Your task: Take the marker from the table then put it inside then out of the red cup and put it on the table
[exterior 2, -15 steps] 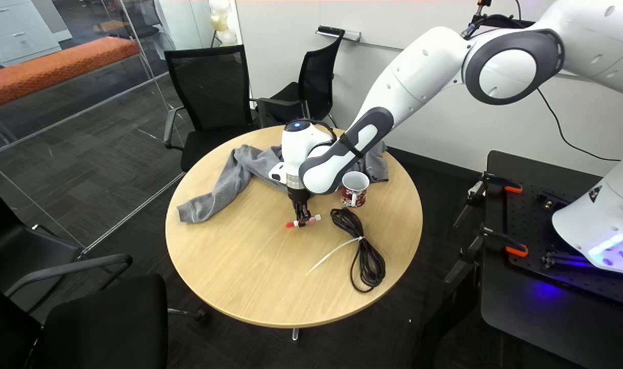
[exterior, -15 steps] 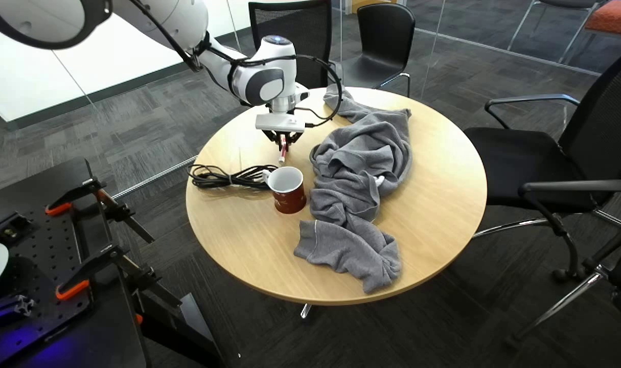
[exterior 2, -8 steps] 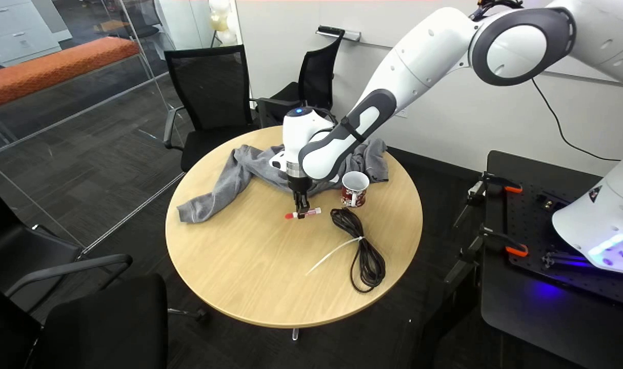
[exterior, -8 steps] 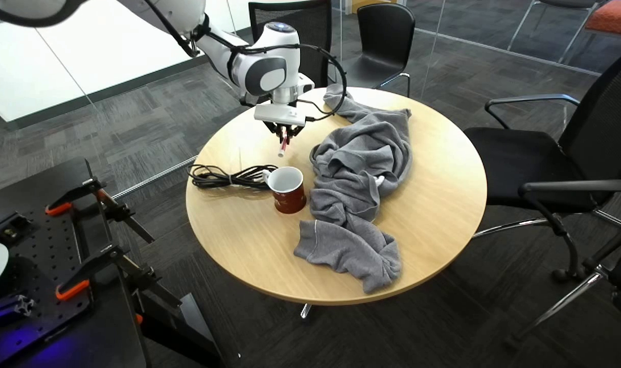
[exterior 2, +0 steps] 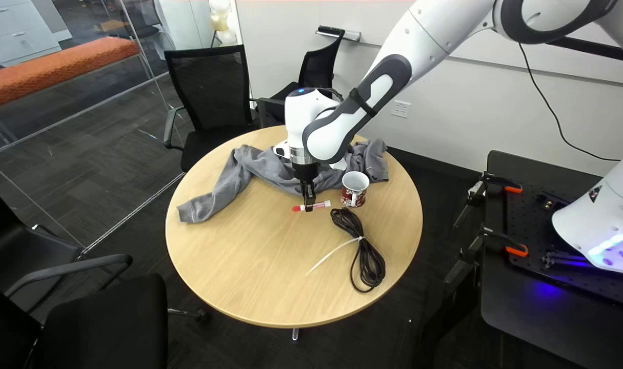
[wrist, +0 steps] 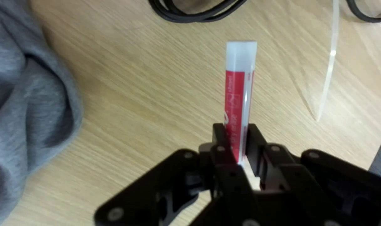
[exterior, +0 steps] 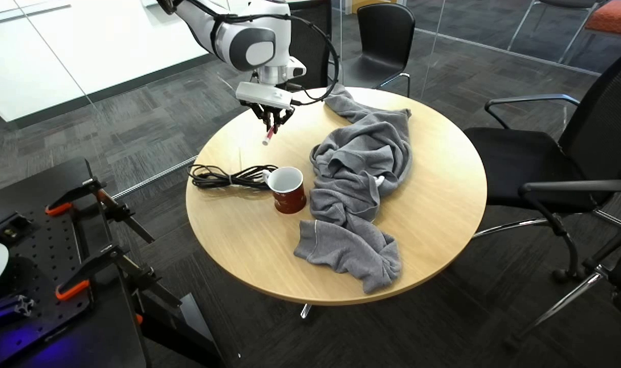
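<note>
The marker (wrist: 239, 84), clasped in the gripper (wrist: 236, 141), hangs outside the cup (exterior: 290, 198) — near it, not touching — and, to judge from both exterior views, above the table (exterior: 244, 225). The fingers (wrist: 220, 135) press opposite sides of the barrel, roughly at mid-length as seen in an exterior view; the white end juts toward the cup, the red end points away from it, and the barrel lies nearer level than upright.

Handling (inferred): the marker should be light and stiff, hard to crush, but its smooth, glossy barrel offers little friction; a knock on the white end could roll or swivel it between the fingertips. The mid-barrel hold suits carrying; for dipping into the cup, a hold nearer the red end would leave more free length, and the white end needs to tip downward before it passes the cup's rim. The cup looks like glazed ceramic: rigid, probably heavier than the marker, liable to chip, its handle the natural place to take hold. The cable (exterior: 244, 177) lies just beside the cup on its handle side, contact between the two not clear; the cloth (exterior: 359, 168) lies just beside the cup on the side away from the handle, soft and apt to snag a low-passing fingertip
</note>
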`<state>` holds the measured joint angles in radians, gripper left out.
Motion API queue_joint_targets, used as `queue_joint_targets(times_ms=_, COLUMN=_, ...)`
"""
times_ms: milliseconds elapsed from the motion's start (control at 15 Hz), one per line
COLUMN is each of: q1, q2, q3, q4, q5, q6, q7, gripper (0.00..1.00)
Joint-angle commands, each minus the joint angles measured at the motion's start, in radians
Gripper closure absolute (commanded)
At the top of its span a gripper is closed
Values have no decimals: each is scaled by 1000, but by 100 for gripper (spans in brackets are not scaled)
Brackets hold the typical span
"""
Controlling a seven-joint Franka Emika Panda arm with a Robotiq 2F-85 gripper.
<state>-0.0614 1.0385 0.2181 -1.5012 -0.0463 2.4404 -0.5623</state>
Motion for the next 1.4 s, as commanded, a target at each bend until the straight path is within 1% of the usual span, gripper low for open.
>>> queue_joint_targets(times_ms=0, q1=-54, q2=-165, q3=37, q4=-189, q5=50, q6=-21, q7=12, gripper=95)
queue_joint_targets(times_ms=333, q1=-73, q2=-311, q3=28, q4=-357, q5=123, q6=27, q7=63, gripper=95)
queue_joint_targets(times_ms=667, q1=-48, q2=-428, q3=-5, q4=-485, q5=163, q6=68, q7=203, gripper=95)
queue_joint_targets(times_ms=733, q1=-52, q2=-443, q3=0, q4=-503, q5=170, q6=68, q7=208, gripper=95)
queue_joint_targets(times_ms=800, q1=-53, q2=-367, q3=3, q4=-414, q5=153, q6=33, q7=164, gripper=81)
queue_joint_targets(times_ms=1067, q1=-51, q2=-407, q3=0, q4=-458, q5=162, q6=36, q7=185, gripper=81)
queue_joint_targets(times_ms=1133, q1=-51, q2=-407, q3=-1, q4=-459, q5=162, q6=38, q7=185, gripper=95)
queue_joint_targets(times_ms=1200, q1=-30, q2=-421, q3=-19, q4=-479, q5=158, q6=83, q7=236, gripper=95)
queue_joint_targets(times_ms=1333, q1=-7, q2=-447, q3=-38, q4=-521, q5=152, q6=157, q7=283, gripper=95)
